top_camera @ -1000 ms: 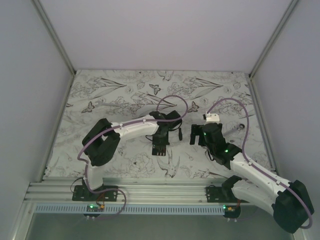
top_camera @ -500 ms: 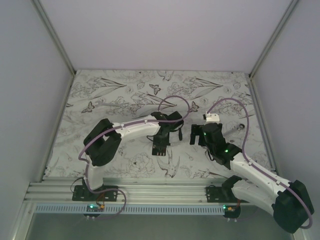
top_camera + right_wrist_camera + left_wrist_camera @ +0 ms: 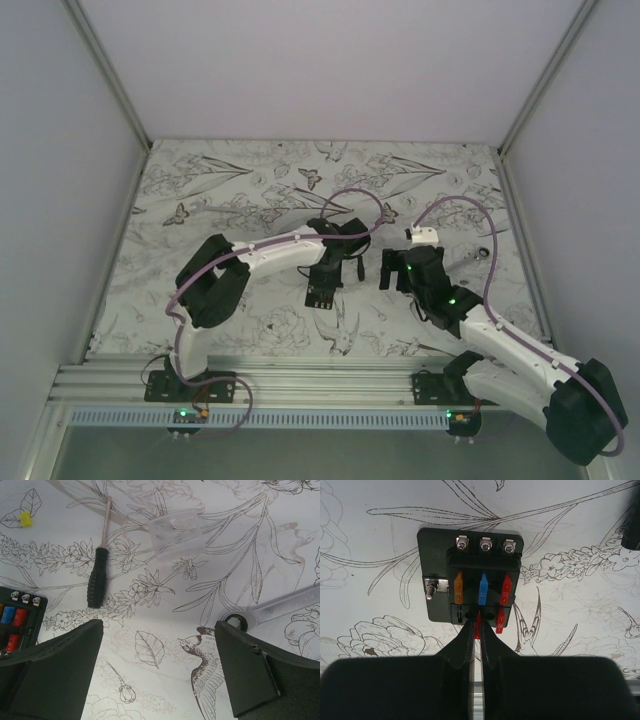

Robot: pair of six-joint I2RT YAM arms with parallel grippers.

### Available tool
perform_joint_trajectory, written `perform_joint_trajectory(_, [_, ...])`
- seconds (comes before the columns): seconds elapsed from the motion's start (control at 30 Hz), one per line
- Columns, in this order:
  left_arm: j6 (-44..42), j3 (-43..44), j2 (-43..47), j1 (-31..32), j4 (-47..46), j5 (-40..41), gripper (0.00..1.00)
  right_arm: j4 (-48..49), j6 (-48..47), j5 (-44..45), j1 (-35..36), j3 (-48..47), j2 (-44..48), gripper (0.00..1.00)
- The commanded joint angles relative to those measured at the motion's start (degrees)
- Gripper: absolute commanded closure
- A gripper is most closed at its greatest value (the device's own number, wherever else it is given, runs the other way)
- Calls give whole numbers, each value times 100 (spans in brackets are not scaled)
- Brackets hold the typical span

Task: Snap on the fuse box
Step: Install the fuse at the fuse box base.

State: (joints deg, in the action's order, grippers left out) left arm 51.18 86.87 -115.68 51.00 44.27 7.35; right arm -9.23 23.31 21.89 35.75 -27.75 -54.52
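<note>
Two arms reach out over a table [image 3: 200,200] covered in a cloth printed with flowers, birds and butterflies, and the fuse box [image 3: 321,293] lies flat on it near the middle, just in front of the left arm's wrist. From the left wrist the fuse box [image 3: 434,575] shows as a black block with three screw heads along its far edge and, under them, a row of an orange fuse [image 3: 458,587], a blue fuse [image 3: 482,588] and a red fuse [image 3: 505,589]; another red one [image 3: 500,622] sits in the nearer row. The left claw [image 3: 478,624] is down at that nearer row with its two fingers drawn tight together, and a sliver of a small red fuse [image 3: 478,629] shows pinched between the tips at the middle slot. The right claw [image 3: 157,630] hangs to the right of the box, apart from it, its fingers spread as wide as they go with nothing between them. Below it on the cloth lie a black-handled screwdriver [image 3: 97,584], a clear plastic cover [image 3: 177,532], the ring end of a metal wrench [image 3: 272,611] and, off at the far left, a tiny yellow piece [image 3: 25,519]; a corner of the fuse box [image 3: 19,614] peeks in beside the left finger of that claw
</note>
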Motion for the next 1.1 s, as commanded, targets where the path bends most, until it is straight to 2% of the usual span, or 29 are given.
perform_joint_trajectory(0.0, [-3, -372, -820, 46, -186, 126, 100, 165, 55, -47, -41, -52, -39, 0])
perform_joint_trajectory(0.27, [-47, -241, -196, 103, -138, 270, 99, 172, 54, -76, -37, -48, -41, 0])
perform_joint_trajectory(0.4, [-114, -59, 101, 103, -99, 353, 81, 170, 52, -108, -40, -45, -11, 0])
perform_joint_trajectory(0.53, [-158, 67, 273, 94, -70, 451, 69, 181, 29, -187, -33, -36, 31, 0])
perform_joint_trajectory(0.7, [-172, 75, 460, 77, -26, 530, 63, 239, -42, -410, -38, -35, -23, 0])
perform_joint_trajectory(0.83, [-92, -158, 870, 76, -32, 619, 59, 354, -103, -921, -22, -42, 15, 0])
perform_joint_trajectory(0.93, [-31, -564, 1394, 40, -43, 802, 50, 311, -124, -1467, 17, -175, -15, 5])
perform_joint_trajectory(1.07, [-7, -1153, 2150, -137, -54, 1011, 37, 31, -71, -1944, 271, -540, -338, 19])
